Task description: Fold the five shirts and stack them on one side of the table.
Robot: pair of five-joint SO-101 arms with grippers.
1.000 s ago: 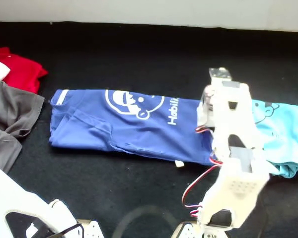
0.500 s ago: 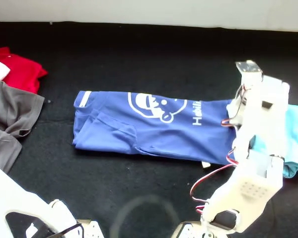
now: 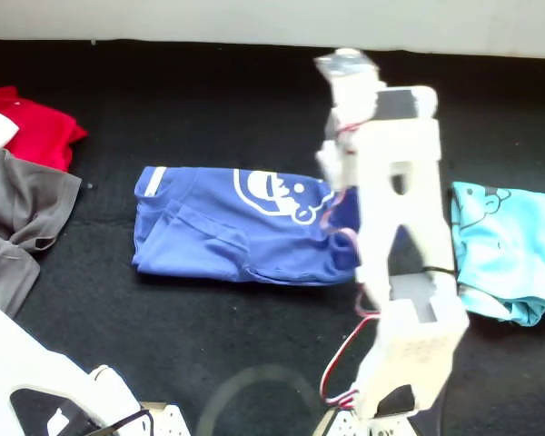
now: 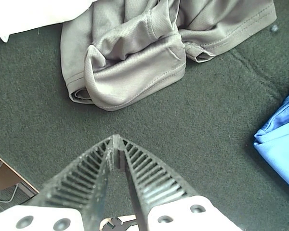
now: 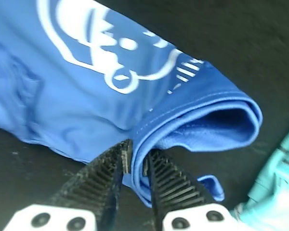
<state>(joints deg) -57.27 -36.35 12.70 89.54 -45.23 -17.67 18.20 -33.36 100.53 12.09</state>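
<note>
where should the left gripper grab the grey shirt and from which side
Probably the stitched hem of the grey shirt, where its rounded fold bulges toward the left gripper. Come in from the bare table side. That edge lies outermost with nothing on it.

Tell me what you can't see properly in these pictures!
Blue shirt: high view, its right end hides behind the right arm.
Light blue shirt: high view, cut off by the right edge.
Grey shirt and red shirt: high view, cut off by the left edge.
</note>
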